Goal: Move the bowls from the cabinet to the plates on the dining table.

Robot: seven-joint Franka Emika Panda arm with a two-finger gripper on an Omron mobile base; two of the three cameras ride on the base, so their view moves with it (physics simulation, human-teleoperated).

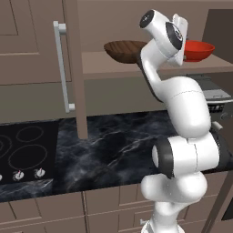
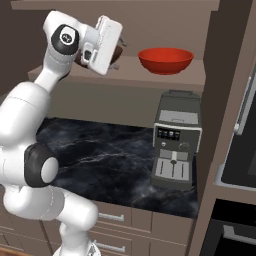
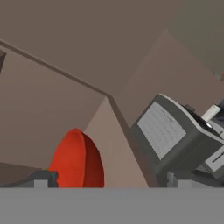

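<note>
Red bowl [image 2: 166, 60] sits upright on the open cabinet's [image 1: 32, 45] shelf [image 2: 165, 77], right-hand part of it. Wooden bowl [image 1: 124, 50] on the same shelf, to the left of the red one, apart from it; in the right base view the hand covers nearly all of it.

Arm raised to shelf height, white hand tilted, placed between the two bowls as seen from the left base camera. Jaws [image 3: 107, 181] stand wide open, nothing between them. Finger tips [image 3: 41, 180] show at the bottom of the hand view, the red bowl just past the left tip, seen edge-on because that view is rolled. Contact with either bowl: cannot tell.

Cabinet door [image 1: 36, 54] swung open at left, long silver bar handle [image 1: 63, 68] upright on it.

Below the shelf: black marble table [image 1: 113, 141] with white veins. Coffee machine [image 2: 176, 145] stands on it at the right, under the red bowl. Black cooktop [image 1: 25, 152] with knobs set into it at the far left. Drawer fronts [image 2: 120, 220] under the table edge.
</note>
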